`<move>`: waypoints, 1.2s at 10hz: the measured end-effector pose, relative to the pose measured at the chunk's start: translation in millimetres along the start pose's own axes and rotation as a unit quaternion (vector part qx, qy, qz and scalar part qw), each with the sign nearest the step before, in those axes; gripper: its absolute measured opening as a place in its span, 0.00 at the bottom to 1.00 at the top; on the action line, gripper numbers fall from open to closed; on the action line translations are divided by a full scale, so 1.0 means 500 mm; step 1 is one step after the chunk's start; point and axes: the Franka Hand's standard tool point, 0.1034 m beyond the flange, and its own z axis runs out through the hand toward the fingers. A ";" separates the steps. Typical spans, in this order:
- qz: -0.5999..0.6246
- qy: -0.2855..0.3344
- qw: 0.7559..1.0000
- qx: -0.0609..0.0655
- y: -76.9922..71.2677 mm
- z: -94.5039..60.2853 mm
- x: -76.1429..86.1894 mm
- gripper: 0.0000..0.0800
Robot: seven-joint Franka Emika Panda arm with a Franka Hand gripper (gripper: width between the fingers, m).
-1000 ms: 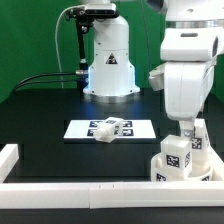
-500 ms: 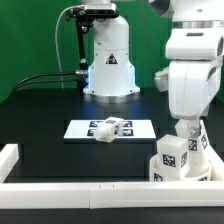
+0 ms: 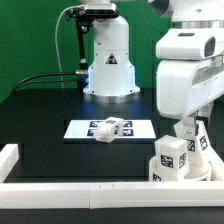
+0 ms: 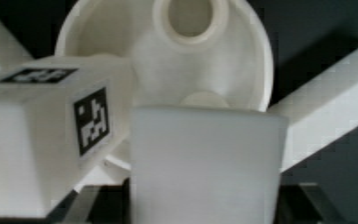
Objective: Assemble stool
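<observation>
Gripper (image 3: 186,130) on the white robot arm is down low, off the marker board's (image 3: 80,128) near corner on the exterior view's right. That is where the stool parts cluster. In the wrist view a short chunky white plastic leg (image 4: 202,160) fills the middle, with dark finger stubs flanking its base, so the jaws look pinched onto that leg. Next to it on one side is a second white leg with a black-and-white square tag (image 4: 51,110). The exterior view shows tags on the cluster under the hand too. Behind both legs sits the round thick white disc seat (image 4: 149,50), an oval hole showing in its face. Whether the held leg is already seated in the disc, I cannot tell.

On the marker board itself a third white tagged leg (image 3: 110,127) lies on its side. Nearer the camera than the board, the long white edge rail (image 3: 80,192) runs along the black table (image 3: 40,120).
</observation>
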 end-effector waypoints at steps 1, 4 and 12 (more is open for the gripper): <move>0.047 -0.002 0.999 0.001 0.010 -0.001 0.006 0.43; 0.136 0.002 0.991 -0.001 0.010 0.000 0.009 0.43; 0.608 0.024 0.793 0.033 0.005 0.000 0.032 0.43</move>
